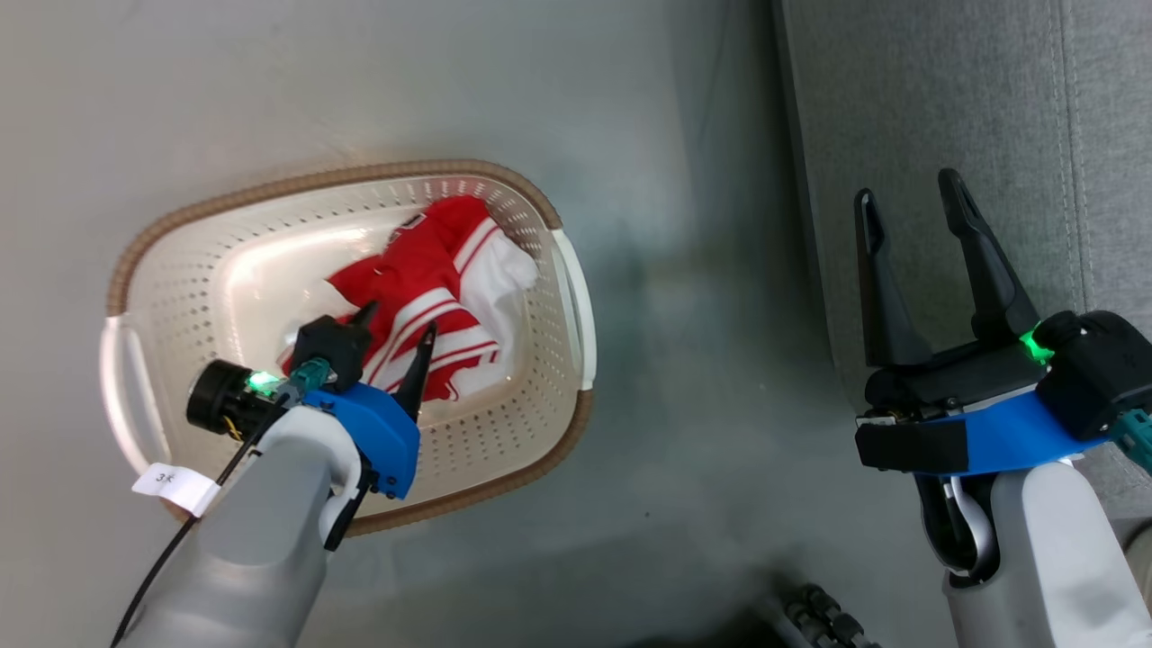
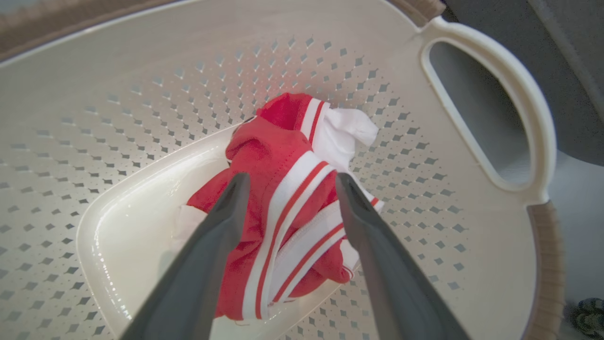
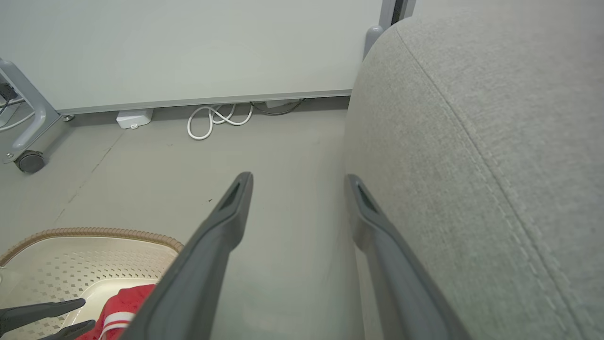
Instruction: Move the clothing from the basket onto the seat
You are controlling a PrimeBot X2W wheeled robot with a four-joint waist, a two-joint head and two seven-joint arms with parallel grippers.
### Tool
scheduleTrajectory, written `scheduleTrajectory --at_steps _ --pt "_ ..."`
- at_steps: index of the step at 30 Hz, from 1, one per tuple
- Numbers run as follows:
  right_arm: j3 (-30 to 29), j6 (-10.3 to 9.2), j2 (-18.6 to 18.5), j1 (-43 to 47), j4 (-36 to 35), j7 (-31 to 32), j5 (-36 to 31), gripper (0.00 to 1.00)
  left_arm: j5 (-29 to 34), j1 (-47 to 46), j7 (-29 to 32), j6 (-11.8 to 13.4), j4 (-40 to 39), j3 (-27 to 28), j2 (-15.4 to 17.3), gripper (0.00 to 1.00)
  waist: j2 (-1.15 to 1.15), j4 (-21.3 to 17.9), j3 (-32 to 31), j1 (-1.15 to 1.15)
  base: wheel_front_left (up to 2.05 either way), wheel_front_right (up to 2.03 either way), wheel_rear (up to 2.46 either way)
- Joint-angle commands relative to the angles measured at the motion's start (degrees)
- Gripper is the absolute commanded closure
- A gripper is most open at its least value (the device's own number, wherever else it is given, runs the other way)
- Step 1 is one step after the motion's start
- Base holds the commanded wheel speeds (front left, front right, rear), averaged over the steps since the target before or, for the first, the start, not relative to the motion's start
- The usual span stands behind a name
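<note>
Red clothing [image 1: 432, 288] with white stripe bands lies crumpled in the cream basket [image 1: 180, 288] on the floor. My left gripper [image 1: 396, 328] reaches down into the basket, open, its fingers either side of the striped garment [image 2: 278, 208] just above it. Whether the tips touch the cloth I cannot tell. The basket wall [image 2: 141, 85] rises behind the garment. My right gripper [image 1: 911, 205] is open and empty at the left edge of the grey seat [image 1: 954, 108]. From the right wrist, the gripper [image 3: 299, 182] points along the seat's rounded side [image 3: 472, 141], with the basket rim [image 3: 94, 233] and the clothing [image 3: 122, 311] at lower left.
Grey floor [image 1: 702, 360] separates basket and seat. A white cable coil [image 3: 212, 120] and a white box [image 3: 134, 118] lie by the far wall. A wheeled stand leg [image 3: 28, 160] is at the far left. A basket handle [image 2: 514, 94] faces the seat.
</note>
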Motion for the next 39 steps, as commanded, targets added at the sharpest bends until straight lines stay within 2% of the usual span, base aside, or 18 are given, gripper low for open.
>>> scheduleTrajectory --at_steps 1,10,17,20,27,31,32,33,34,39 --pt "0.14 0.03 0.07 -1.12 -0.20 -0.40 0.42 0.00 -0.38 -1.25 -0.28 -0.08 0.46 -0.47 0.67 0.00 0.00 -2.29 3.22 -0.02 0.00 0.00 0.00" --pt "2.32 0.03 0.07 -2.63 0.95 -2.15 2.86 0.00 -1.11 -6.35 -0.27 0.26 6.13 -2.97 3.20 0.00 0.00 -5.14 7.55 -0.02 0.00 0.00 0.00" --pt "3.97 0.03 0.05 -3.24 1.97 -2.52 4.44 0.00 0.20 -10.08 -0.28 6.56 9.24 -2.00 4.21 0.00 0.00 -6.93 10.01 -0.02 0.00 0.00 0.00" --pt "4.31 0.03 0.05 -2.84 2.82 -2.61 4.90 0.00 0.15 -10.34 -0.27 8.35 10.01 -1.74 3.84 0.00 0.00 -7.01 10.33 -0.02 0.00 0.00 0.00" --pt "4.85 0.03 0.05 -2.19 2.83 -2.70 5.15 0.00 -0.43 -11.68 0.78 11.42 13.79 -1.51 2.92 0.00 0.00 -6.96 10.65 -0.02 0.00 0.00 0.00" --pt "4.99 0.03 0.05 -2.23 2.56 -2.72 5.23 0.00 -0.99 -12.12 1.54 11.22 14.67 -1.40 2.66 0.00 0.00 -6.83 10.71 -0.02 0.00 0.00 0.00" --pt "5.07 0.03 0.06 -2.23 2.51 -2.72 5.22 0.00 -1.12 -12.19 1.71 11.14 14.82 -1.41 2.65 0.46 0.00 -6.79 10.72 -0.02 0.00 0.00 0.00" --pt "5.14 0.03 0.06 -2.21 2.47 -2.72 5.23 0.00 -1.25 -12.26 1.72 11.15 14.92 -1.46 2.61 0.84 0.00 -6.76 10.73 -0.02 0.00 0.00 0.00" --pt "5.21 0.04 0.06 -2.20 2.45 -2.73 5.20 0.00 -1.38 -12.32 1.66 10.93 15.01 -1.51 2.56 1.00 0.00 -6.74 10.73 -0.02 0.00 0.00 0.00" --pt "5.43 0.03 0.06 -2.78 2.75 -2.73 5.14 0.00 -1.88 -12.57 1.45 9.74 15.39 -1.64 2.37 1.00 0.00 -6.68 10.62 -0.02 0.00 0.00 0.00"
